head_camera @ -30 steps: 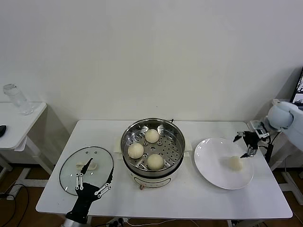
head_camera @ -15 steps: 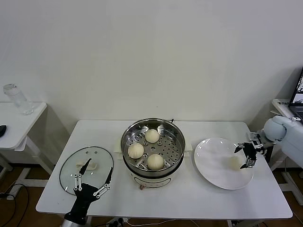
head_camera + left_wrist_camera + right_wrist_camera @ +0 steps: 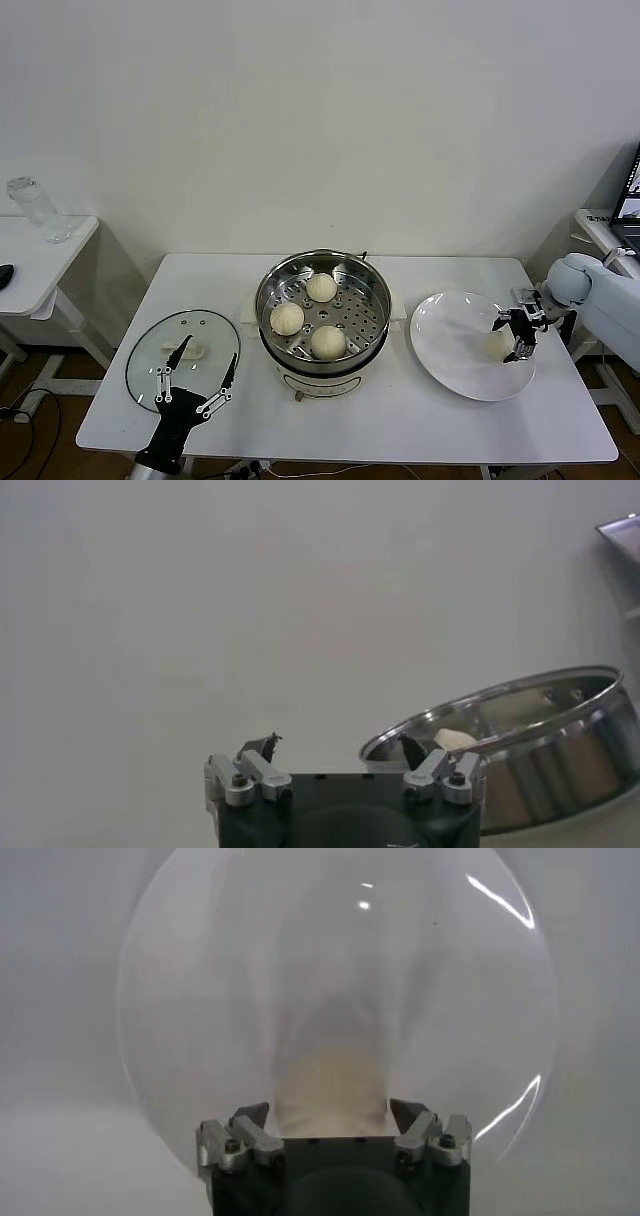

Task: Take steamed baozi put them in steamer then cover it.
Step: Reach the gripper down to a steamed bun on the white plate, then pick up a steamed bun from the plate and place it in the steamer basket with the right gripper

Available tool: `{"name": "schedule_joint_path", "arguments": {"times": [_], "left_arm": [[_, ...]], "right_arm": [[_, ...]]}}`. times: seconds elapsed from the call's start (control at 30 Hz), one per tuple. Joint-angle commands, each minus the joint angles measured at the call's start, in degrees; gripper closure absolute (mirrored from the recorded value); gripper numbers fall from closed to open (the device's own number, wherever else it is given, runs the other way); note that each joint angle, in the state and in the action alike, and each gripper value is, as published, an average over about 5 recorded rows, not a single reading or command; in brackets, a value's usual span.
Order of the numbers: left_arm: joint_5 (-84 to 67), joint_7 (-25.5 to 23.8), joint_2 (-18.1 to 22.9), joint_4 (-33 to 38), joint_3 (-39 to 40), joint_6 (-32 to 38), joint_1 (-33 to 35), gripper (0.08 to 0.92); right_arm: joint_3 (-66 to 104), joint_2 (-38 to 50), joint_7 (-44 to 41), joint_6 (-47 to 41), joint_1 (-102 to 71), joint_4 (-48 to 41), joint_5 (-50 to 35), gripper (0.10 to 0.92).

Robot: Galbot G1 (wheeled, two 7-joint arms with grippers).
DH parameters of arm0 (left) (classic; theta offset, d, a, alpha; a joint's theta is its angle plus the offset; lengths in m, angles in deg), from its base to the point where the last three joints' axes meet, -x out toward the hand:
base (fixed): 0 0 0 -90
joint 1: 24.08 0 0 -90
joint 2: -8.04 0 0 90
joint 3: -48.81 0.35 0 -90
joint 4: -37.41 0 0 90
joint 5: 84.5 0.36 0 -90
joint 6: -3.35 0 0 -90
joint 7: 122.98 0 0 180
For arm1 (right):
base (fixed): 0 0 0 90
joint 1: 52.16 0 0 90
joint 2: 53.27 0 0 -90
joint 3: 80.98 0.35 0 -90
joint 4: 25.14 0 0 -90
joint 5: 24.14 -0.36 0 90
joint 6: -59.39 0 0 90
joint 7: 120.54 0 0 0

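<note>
Now | right gripper (image 3: 509, 338) straddles plate's (image 3: 450, 350) baozi (image 3: 494, 344), grip unclear | left gripper (image 3: 193, 383) released

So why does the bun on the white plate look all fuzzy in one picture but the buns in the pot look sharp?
In the right wrist view the cream-white dough bun sits right against the lens between the right gripper fingers, so it smears, and the round white plate shows glare streaks. In the head view the three buns in the shiny steel steamer are sharp.
</note>
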Motion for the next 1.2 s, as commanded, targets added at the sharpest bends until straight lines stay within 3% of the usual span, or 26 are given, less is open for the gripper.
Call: {"name": "schedule_joint_path", "arguments": {"times": [0.03, 0.23, 0.47, 0.63, 0.87, 1.2], "left_arm": [[-0.1, 0.05, 0.0, 0.01, -0.27, -0.05, -0.15, 0.177], [-0.13, 0.01, -0.37, 0.01, -0.33, -0.04, -0.27, 0.177], [-0.1, 0.02, -0.53, 0.49, 0.27, -0.11, -0.62, 0.177], [-0.1, 0.06, -0.85, 0.79, 0.99, 0.09, -0.78, 0.177], [-0.07, 0.05, -1.4, 0.85, 1.88, 0.69, -0.99, 0.177], [-0.06, 0.17, -1.51, 0.63, 2.43, 0.78, -1.84, 0.177]], "right_arm": [[0.51, -0.41, 0.01, -0.02, -0.29, -0.43, 0.23, 0.286], [-2.06, 1.3, -2.68, -0.95, 5.45, 3.44, -2.12, 0.327], [-16.81, 0.21, -10.11, -4.31, 26.93, 9.77, -11.26, 0.323], [-30.83, -5.37, -11.45, -7.41, 44.01, 16.34, -22.1, 0.327], [-36.24, -15.89, -7.88, -11.6, 52.79, 24.11, -33.75, 0.332], [-39.57, -27.79, -2.66, -14.97, 50.65, 26.36, -36.36, 0.338]]}}
